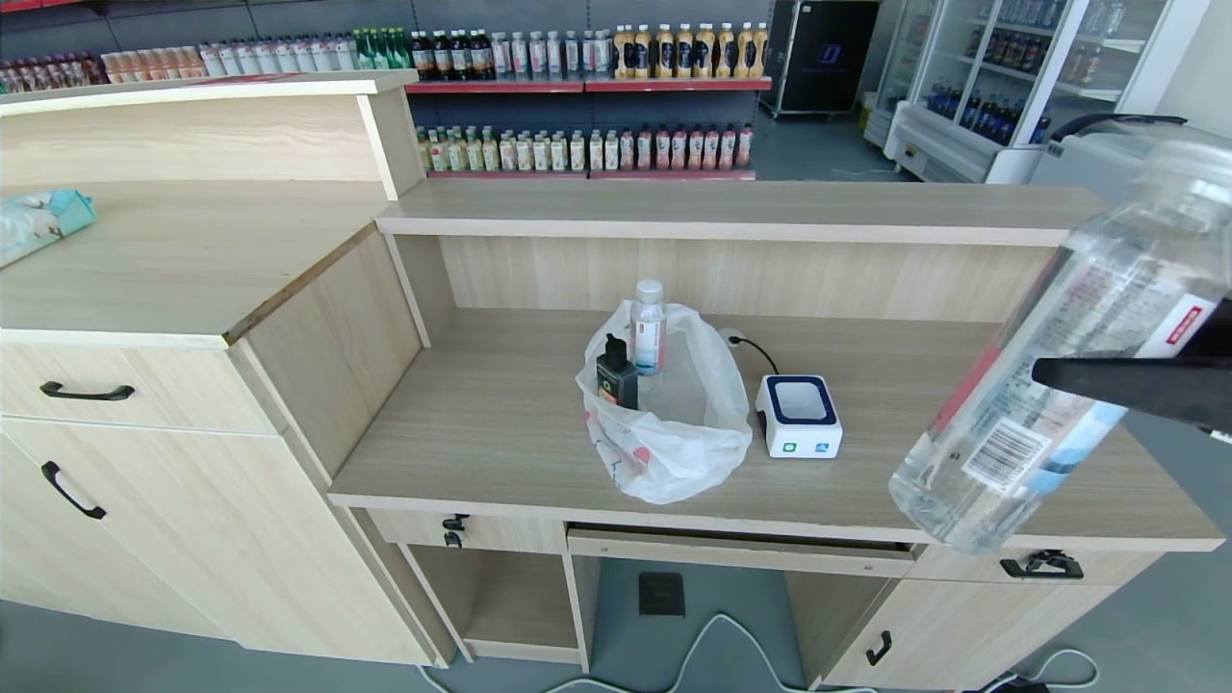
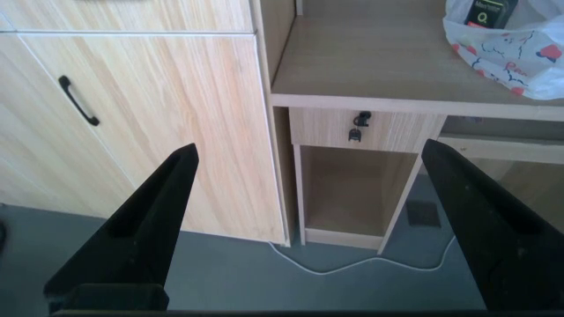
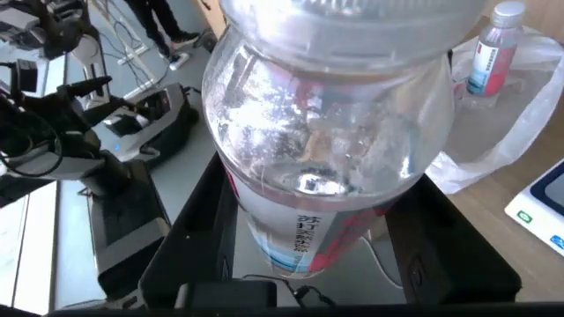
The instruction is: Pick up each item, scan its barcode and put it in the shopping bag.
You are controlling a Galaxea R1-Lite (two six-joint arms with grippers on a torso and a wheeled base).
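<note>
Two bagged items: small bottle [image 1: 649, 332] and dark container [image 1: 616, 375] stand in the shopping bag [image 1: 674, 443], mid-worktop [image 1: 481, 423].
Right pincer [image 1: 1078, 375]: grasping the tilted water bottle [image 1: 1059, 327] over the worktop's near right corner.
Scanner [image 1: 799, 414]: just right of the bag.
Left pincer [image 2: 310, 150]: released, low, left of the worktop.

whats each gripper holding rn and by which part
Right gripper holds the clear water bottle around its labelled middle; left gripper is open, holding nothing.
</note>
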